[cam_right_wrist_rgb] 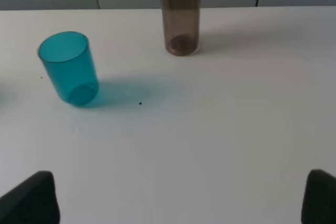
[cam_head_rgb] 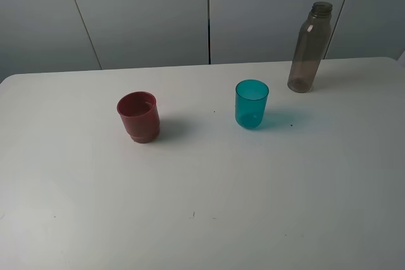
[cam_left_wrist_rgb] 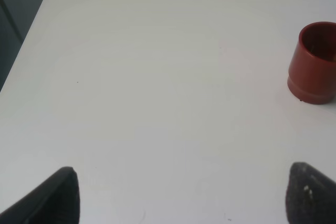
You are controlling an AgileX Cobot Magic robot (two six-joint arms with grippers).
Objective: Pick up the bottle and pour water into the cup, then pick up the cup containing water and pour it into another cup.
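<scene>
1. White table, bare near edge
2. Bottle upright, uncapped, near far right corner
3. Red cup upright, left of centre
4. Teal cup upright, right of centre, between red cup and bottle
5. Left gripper fingers wide, holding nothing
6. Right gripper fingers wide, holding nothing

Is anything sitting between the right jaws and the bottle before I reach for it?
Nothing visible. In the right wrist view, bare table lies between the open right gripper and the bottle. The teal cup stands off to one side, clear of that line.
</scene>
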